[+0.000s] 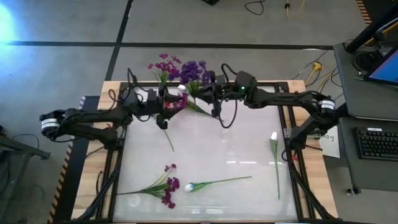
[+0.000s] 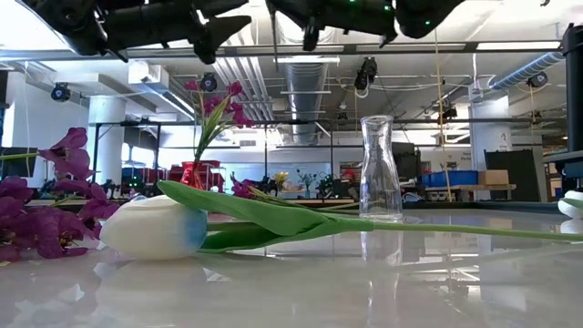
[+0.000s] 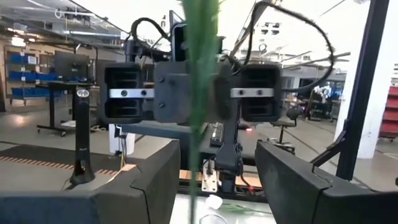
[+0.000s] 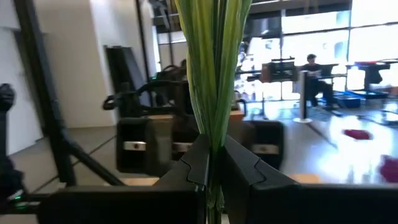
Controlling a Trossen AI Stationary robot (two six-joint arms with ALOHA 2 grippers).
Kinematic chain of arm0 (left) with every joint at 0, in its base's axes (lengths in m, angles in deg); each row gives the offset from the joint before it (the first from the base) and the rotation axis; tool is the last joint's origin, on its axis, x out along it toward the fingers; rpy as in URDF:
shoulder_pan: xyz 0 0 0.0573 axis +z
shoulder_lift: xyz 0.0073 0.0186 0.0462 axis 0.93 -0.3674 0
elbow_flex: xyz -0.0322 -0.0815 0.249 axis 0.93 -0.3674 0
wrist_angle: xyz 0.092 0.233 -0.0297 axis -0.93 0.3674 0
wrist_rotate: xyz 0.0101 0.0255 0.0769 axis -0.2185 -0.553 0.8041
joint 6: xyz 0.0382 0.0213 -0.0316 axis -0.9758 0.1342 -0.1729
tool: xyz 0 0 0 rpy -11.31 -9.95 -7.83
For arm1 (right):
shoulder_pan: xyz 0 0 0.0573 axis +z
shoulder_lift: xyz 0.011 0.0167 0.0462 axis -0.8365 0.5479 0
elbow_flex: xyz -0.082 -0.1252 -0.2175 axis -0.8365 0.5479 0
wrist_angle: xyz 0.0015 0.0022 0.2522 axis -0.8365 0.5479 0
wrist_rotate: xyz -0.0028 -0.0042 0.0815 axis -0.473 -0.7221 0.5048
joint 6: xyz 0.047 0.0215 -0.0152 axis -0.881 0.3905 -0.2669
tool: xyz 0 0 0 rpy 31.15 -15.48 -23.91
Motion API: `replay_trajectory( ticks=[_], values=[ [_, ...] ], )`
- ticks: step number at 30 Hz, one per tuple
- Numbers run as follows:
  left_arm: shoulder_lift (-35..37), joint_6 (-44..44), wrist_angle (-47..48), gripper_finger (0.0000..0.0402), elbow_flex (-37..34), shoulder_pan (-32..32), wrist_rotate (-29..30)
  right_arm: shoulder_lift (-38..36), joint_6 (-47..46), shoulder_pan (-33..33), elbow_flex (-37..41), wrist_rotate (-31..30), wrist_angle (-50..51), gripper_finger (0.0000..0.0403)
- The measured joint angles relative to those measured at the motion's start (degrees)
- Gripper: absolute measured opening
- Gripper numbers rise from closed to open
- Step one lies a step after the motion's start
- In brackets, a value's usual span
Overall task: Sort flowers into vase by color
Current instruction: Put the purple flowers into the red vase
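My right gripper [image 1: 202, 96] is shut on a flower's green stalk [image 4: 212, 74], high over the table's far middle; dark purple blossoms [image 1: 196, 71] top that stalk. My left gripper [image 3: 214, 168] faces it from the left, open. Its fingers [image 3: 155, 180] stand on either side of the same stalk [image 3: 199, 93] without touching it. A clear glass vase [image 2: 378, 169] stands below on its base. A red vase [image 2: 193, 173] at the far edge holds magenta blossoms [image 1: 163, 64]. A white tulip [image 2: 150, 228] lies on its side at the near edge. My right gripper pinches the leafy green stalk [image 4: 212, 134] between its two fingers. The fingers come about level from the table's right and lie across the stalk. The flower stands upright in the hold, lifted clear of the table, blossoms above the fingers.
On the table lie a second white tulip [image 1: 274, 135] at the right, a purple stem [image 1: 168, 186] at the near left, and a magenta stem [image 1: 177, 102] partly under my left gripper. A desk with a keyboard [image 1: 376, 143] stands beyond the right edge.
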Motion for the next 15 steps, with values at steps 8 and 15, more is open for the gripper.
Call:
replay_trajectory(
  ticks=[8,15],
  values=[
    [-1.43,-0.02,0.50,0.0194,0.36,0.02,2.80,0.57,1.42,2.07,-0.68,0.01,-0.29,0.0018],
    [-5.74,0.38,0.54,0.0194,3.35,-0.59,-0.17,3.00,3.26,2.97,-0.66,-0.78,-5.02,0.0018]
  ],
)
